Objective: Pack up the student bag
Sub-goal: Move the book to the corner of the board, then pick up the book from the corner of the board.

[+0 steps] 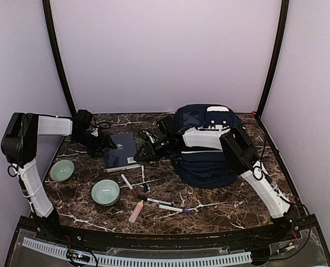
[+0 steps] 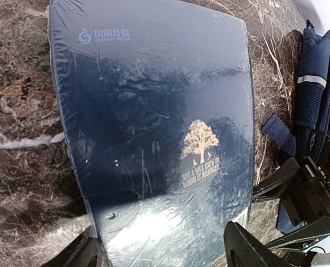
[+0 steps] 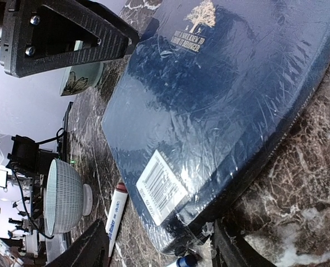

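Left end effector (image 2: 162, 247), right end effector (image 3: 163, 242): both jaws apart. Flat navy-blue shrink-wrapped book (image 1: 122, 150) between them, on brown marble desk (image 1: 220, 200).

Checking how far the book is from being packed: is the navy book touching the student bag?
Apart. The left wrist view shows a strip of bare marble table between the navy book and the student bag.

A flat navy-blue wrapped book (image 1: 121, 151) lies on the brown marble table (image 1: 220, 208). The large navy-blue fabric backpack (image 1: 209, 161) lies to its right. A pale green ceramic bowl (image 1: 62, 170) sits left of the book, a second green bowl (image 1: 106, 192) nearer, and scattered marker pens (image 1: 128, 183) lie near of the book.
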Robot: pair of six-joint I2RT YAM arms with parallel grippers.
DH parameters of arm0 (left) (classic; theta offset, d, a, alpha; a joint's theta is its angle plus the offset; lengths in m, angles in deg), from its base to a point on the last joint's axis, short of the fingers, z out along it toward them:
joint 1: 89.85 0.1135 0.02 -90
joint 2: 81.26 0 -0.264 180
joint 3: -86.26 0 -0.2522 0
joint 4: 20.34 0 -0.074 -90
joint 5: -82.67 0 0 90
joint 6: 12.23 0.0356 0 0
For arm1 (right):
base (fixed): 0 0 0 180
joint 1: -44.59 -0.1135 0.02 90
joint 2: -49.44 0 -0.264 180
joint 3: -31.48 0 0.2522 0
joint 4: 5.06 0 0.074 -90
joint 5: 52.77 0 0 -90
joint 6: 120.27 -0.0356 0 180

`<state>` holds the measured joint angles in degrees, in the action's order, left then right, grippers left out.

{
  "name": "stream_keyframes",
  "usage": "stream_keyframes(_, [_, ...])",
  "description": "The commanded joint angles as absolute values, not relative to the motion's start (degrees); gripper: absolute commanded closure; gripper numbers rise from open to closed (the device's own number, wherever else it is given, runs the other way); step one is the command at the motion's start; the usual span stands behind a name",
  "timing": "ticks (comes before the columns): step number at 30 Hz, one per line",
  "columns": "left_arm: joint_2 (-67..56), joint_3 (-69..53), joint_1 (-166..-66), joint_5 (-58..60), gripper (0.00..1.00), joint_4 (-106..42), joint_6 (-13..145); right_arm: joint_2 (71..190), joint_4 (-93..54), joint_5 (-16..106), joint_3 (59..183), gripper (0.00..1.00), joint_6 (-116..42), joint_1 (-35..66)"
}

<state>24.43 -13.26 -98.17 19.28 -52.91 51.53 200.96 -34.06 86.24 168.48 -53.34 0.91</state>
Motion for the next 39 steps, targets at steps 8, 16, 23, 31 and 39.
stream_keyframes(8, [17.73,-8.69,-101.48,24.77,0.25,-49.58,46.22,201.51,-32.08,89.22,165.56,0.37,-58.57,2.07])
stream_keyframes(16, [14.56,-5.6,-103.16,24.63,0.26,-49.36,41.74,201.03,-28.39,91.57,162.89,0.37,-61.75,3.07])
stream_keyframes(23, [15.56,-6.84,-103.47,24.39,0.26,-48.91,41.71,200.88,-24.82,94.01,161.3,0.37,-64.81,3.93])
stream_keyframes(31, [17.53,-4.42,-103.04,11.1,0.22,-58.39,50.79,199.42,-25.18,93.36,160.02,0.37,-64.83,4.85])
stream_keyframes(39, [27.3,-1.99,-95.14,13.09,0.17,-63.17,56.07,197.47,-29.49,86.34,159.18,0.37,-64.3,4.78])
